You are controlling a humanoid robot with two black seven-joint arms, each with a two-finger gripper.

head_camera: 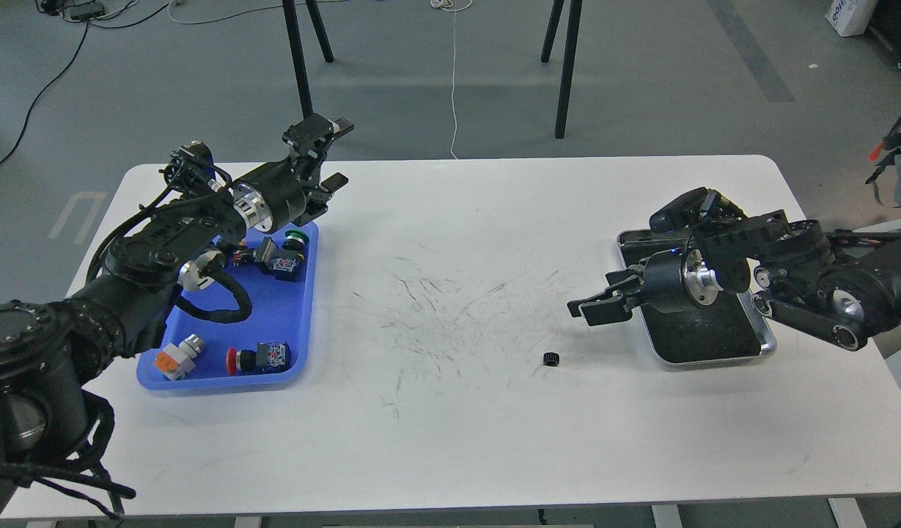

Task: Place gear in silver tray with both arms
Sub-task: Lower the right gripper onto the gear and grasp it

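The white table [450, 440] spans the view, its middle marked with dark scuffs. The left arm [149, 264] enters from the near left and reaches over the blue plastic bin [292, 323], which sits on the left part of the table. The right arm [809, 271] enters from the right and extends leftward over the silver tray [758, 352], which sits on the right part of the table, its dark floor partly covered by the arm. The bin holds several push-button switches, among them a green-capped one [295, 238] at the far end and a red-capped one [246, 359] and an orange-and-white one [175, 357] at the near end. The left gripper [331, 154] is raised above the far right corner of the bin, fingers well apart and holding nothing. The right gripper [593, 297] points left, just beyond the tray's left rim, fingers slightly parted and empty. The gear [551, 358], a small black toothed part, lies on the bare table left of the tray, nearer than the right gripper and slightly left of its fingertips, touching neither. It lies well apart from the left gripper.
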